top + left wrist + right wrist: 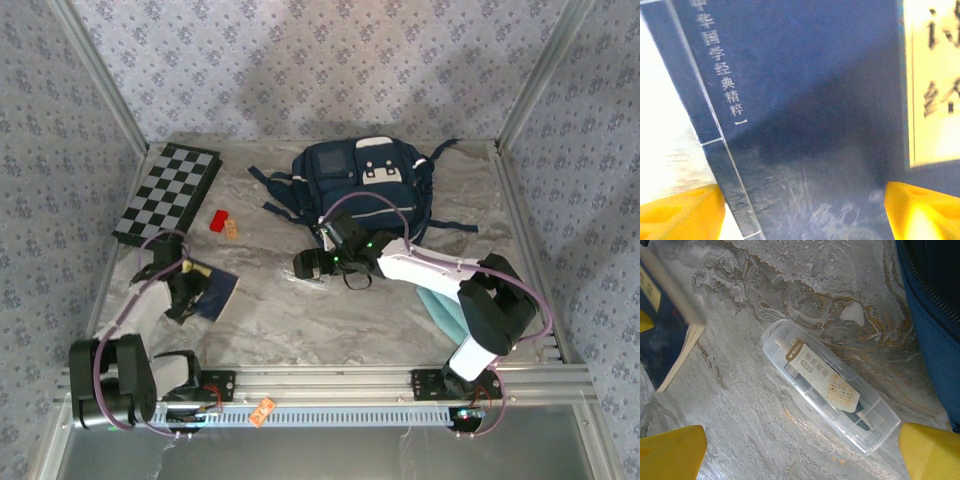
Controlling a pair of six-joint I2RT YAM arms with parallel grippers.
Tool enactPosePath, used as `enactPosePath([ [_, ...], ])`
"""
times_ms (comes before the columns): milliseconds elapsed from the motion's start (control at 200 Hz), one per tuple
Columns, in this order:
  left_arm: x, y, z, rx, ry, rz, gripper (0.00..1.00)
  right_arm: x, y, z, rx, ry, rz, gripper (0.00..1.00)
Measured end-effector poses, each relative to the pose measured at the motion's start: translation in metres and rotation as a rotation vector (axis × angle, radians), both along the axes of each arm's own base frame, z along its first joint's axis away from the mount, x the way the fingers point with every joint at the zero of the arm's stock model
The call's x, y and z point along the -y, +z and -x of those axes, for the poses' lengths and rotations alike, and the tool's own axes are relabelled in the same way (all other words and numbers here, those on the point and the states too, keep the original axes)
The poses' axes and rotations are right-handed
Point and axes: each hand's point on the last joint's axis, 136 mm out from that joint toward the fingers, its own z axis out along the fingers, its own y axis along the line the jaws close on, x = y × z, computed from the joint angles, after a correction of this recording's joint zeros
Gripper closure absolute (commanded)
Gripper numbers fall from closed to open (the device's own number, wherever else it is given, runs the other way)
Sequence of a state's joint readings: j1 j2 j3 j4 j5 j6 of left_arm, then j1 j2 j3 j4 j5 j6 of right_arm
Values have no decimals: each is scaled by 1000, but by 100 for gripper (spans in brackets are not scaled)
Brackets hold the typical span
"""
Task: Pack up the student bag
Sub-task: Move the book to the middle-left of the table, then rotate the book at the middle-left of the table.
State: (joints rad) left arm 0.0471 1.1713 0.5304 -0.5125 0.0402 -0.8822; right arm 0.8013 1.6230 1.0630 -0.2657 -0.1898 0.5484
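The student bag, navy with white patches, lies at the back middle of the table; its blue fabric edge is at the right of the right wrist view. My right gripper hovers in front of the bag, open, above a clear plastic pen case lying flat on the marble. My left gripper is low over a navy book. Its cover with white Chinese characters spans the left wrist view. The yellow fingers stand wide apart, one past the spine, one over the cover.
A black-and-white chessboard lies at the back left. A red piece and a small orange piece lie beside it. A teal item sits under the right arm. An orange tag rests on the front rail.
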Motion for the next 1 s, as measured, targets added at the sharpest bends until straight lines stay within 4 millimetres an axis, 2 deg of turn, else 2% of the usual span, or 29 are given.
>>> enactPosePath([
  [105, 31, 7, -27, 64, -101, 70, 21, 0, 0, -1, -3, -2, 1, 0],
  [200, 40, 17, -39, 118, -128, 88, 20, -7, 1, -5, -12, 10, -3, 0],
  [370, 36, 37, -40, 186, -118, 79, 19, -40, 6, -26, -14, 53, -36, 4],
  [500, 19, 51, -36, 239, -59, 69, 19, -76, 9, -50, 4, 101, -78, 6],
  [650, 3, 50, -25, 239, 10, 82, 18, -109, 4, -74, 24, 146, -106, 8],
  [849, 5, 47, -12, 251, 17, 106, 16, -144, -16, -99, 42, 198, -131, 10],
  [999, 2, 41, -5, 227, 41, 129, 16, -170, -30, -108, 51, 238, -150, 11],
])
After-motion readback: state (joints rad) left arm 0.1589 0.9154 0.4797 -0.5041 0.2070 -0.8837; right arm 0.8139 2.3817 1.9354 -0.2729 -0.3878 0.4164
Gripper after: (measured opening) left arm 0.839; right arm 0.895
